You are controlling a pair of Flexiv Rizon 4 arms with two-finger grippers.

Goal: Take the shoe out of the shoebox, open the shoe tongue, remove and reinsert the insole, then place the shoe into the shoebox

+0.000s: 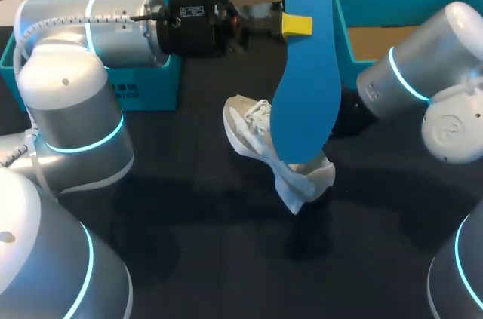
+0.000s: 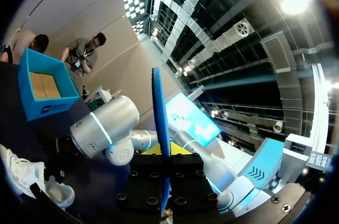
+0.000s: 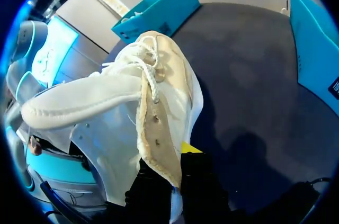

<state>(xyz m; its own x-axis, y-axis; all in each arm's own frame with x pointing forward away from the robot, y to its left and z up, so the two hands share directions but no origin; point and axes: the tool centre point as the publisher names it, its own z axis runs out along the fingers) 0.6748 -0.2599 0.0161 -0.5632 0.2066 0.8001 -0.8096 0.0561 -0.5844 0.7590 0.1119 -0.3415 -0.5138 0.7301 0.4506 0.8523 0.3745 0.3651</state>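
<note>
A long, flat, bright blue foam insole (image 1: pixel 303 78) stands nearly upright above the middle of a dark cloth-covered surface (image 1: pixel 189 183). The left claw (image 1: pixel 298 25), reaching in sideways from the left arm, is closed on the insole near its upper end. One yellow fingertip shows against the blue face. In the left wrist view the insole is seen edge-on, a thin blue strip pinched between the two black fingers.

Just under and partly behind the insole's lower end is a white low-top fabric shoe with white laces (image 1: pixel 253 134). It is out of the boxes, tilted, with its laced front toward the left arm's side. Its shadow falls on the surface nearer the robot. Whether the shoe touches the surface cannot be told.

The right arm comes in from the right. In the head view its claw is mostly hidden behind the insole. In the right wrist view the right claw (image 3: pixel 172 173) is clamped on the cream-lined rim of the shoe's opening, with a black finger on each side of it and a yellow tip just showing.

A teal open box with a brown cardboard floor (image 1: pixel 343 25) sits at the far right of the surface. A second teal box (image 1: pixel 143 85) sits at the far left, under the left arm.
</note>
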